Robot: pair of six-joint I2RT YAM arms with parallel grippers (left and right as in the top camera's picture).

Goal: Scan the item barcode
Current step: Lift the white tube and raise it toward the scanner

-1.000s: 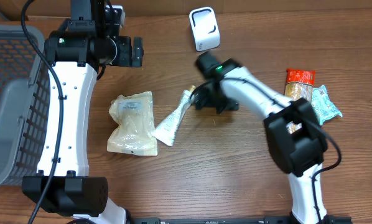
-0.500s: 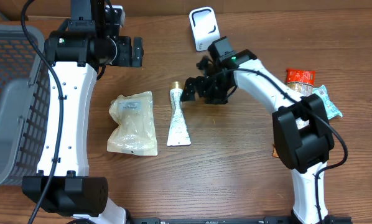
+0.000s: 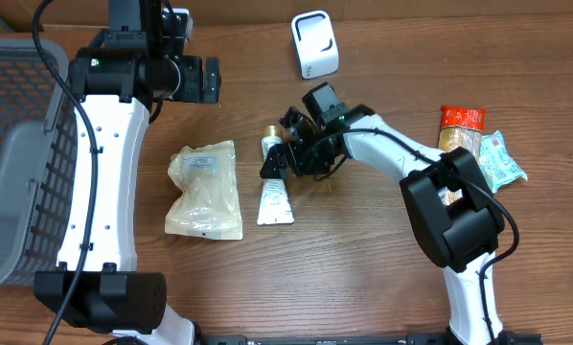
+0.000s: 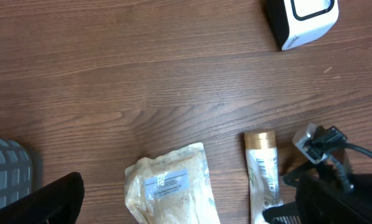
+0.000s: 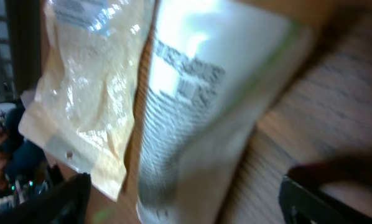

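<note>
A white tube with a gold cap lies flat at mid-table, cap toward the far side; it also shows in the left wrist view. My right gripper is open, low over the tube's upper part. In the right wrist view the tube fills the space between the two dark fingers, blurred, printed text facing up. The white scanner stands at the far edge. My left gripper hangs open above the table to the far left, holding nothing.
A clear bag of pale crumbs lies just left of the tube. A grey mesh basket stands at the left edge. Snack packets lie at the right beyond the right arm's elbow.
The tube has swung from slanted to straight. My right gripper has moved left and down over the tube's upper part. The left arm has not moved.
</note>
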